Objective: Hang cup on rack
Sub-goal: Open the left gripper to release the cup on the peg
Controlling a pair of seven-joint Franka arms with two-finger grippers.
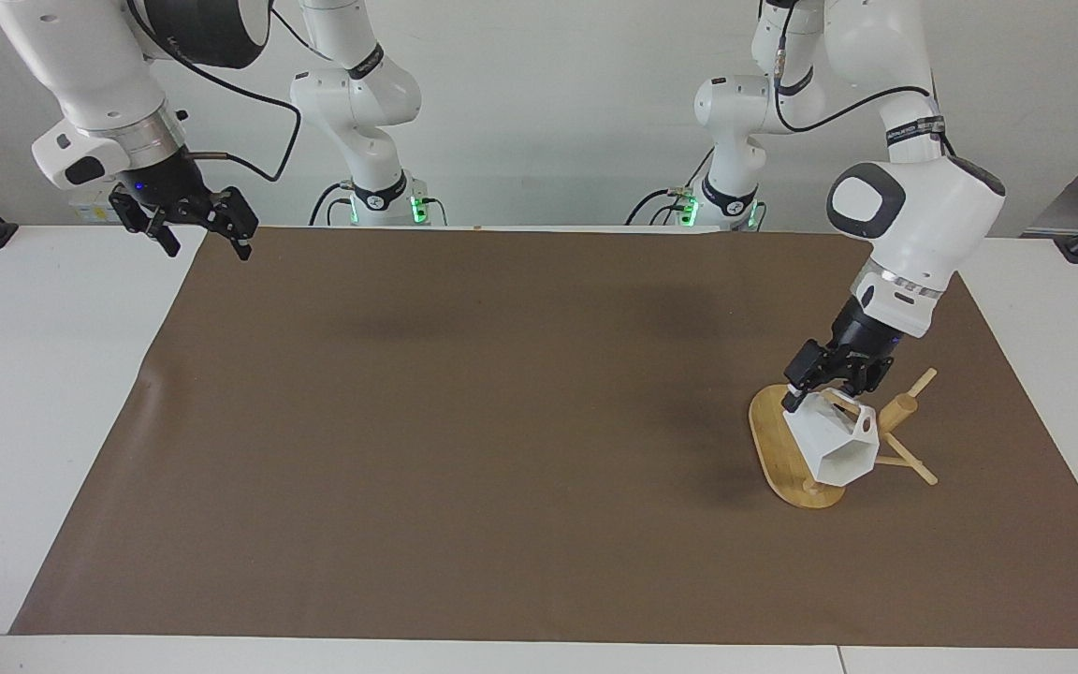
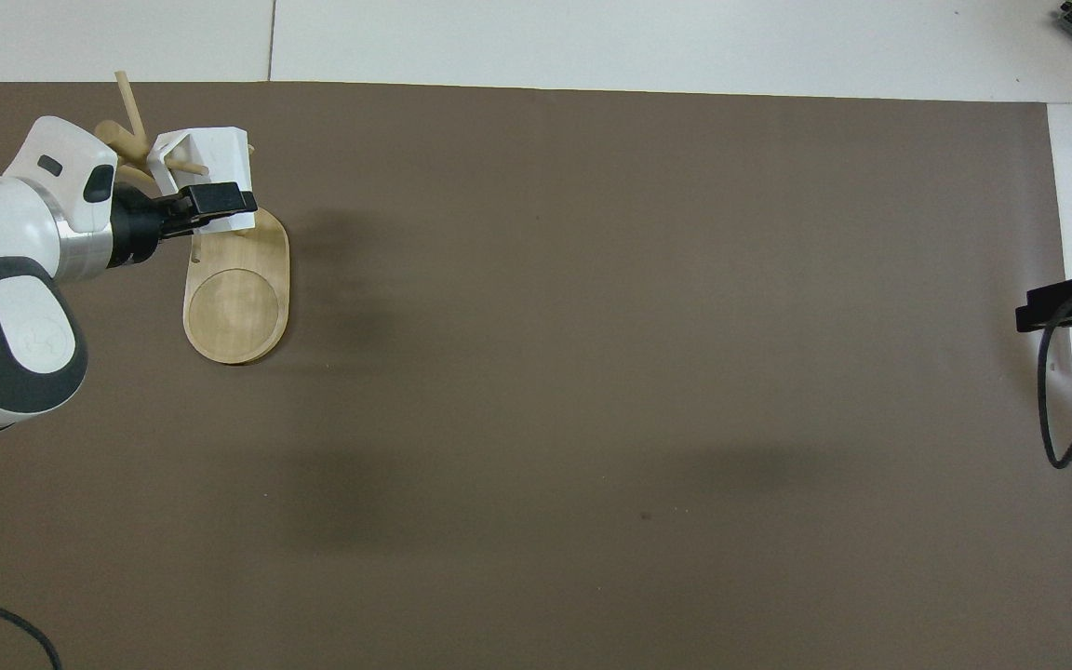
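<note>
L gripper sits at the cup base, over the rack; fingers apart. Cup hangs w/ handle on a peg, mouth tilted away from gripper. R gripper open, waiting well apart from rack.

A plain matte white cup sits just under the black jaws of the left gripper, against a pale honey-coloured bamboo rack. The table is white under a flat, unpatterned brown mat; the right gripper is black too
</note>
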